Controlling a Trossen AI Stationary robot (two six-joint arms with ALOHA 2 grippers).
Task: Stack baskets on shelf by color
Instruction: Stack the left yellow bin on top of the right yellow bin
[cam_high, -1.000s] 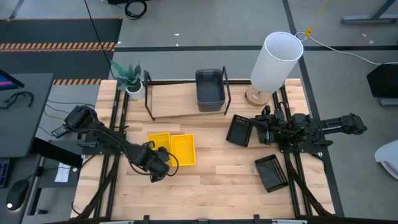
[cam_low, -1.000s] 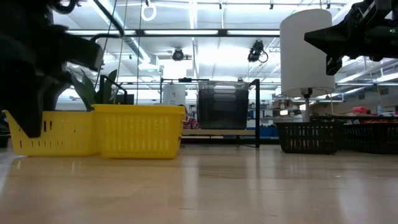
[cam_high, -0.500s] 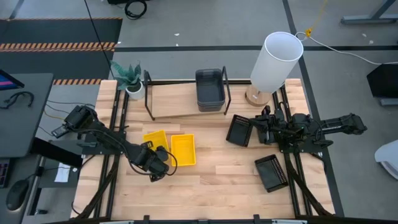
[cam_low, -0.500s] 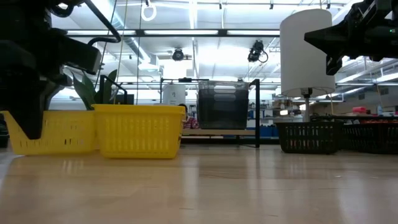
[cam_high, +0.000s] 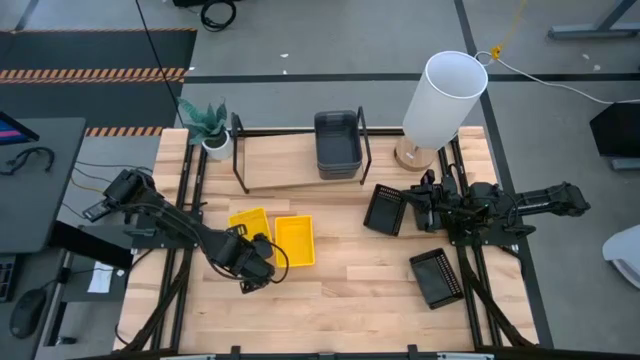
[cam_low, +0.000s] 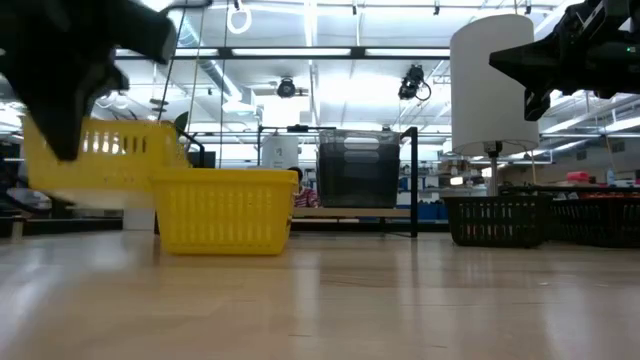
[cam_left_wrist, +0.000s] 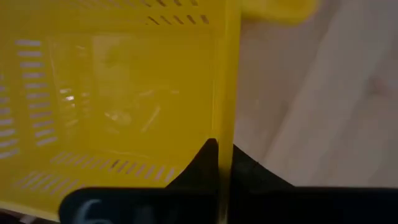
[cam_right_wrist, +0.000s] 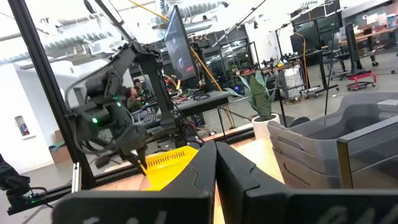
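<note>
One yellow basket is hanging tilted off the table, its wall clamped in the left gripper; the low view is showing it lifted beside the second yellow basket. The right gripper, fingers together, is hovering near a black basket.

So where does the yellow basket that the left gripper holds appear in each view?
High view: lifted yellow basket, left of centre.
Low view: upper left, off the table.
Left wrist view: fills the left and middle.
Right wrist view: lower left.
Shared landmark: the second yellow basket beside it.
</note>
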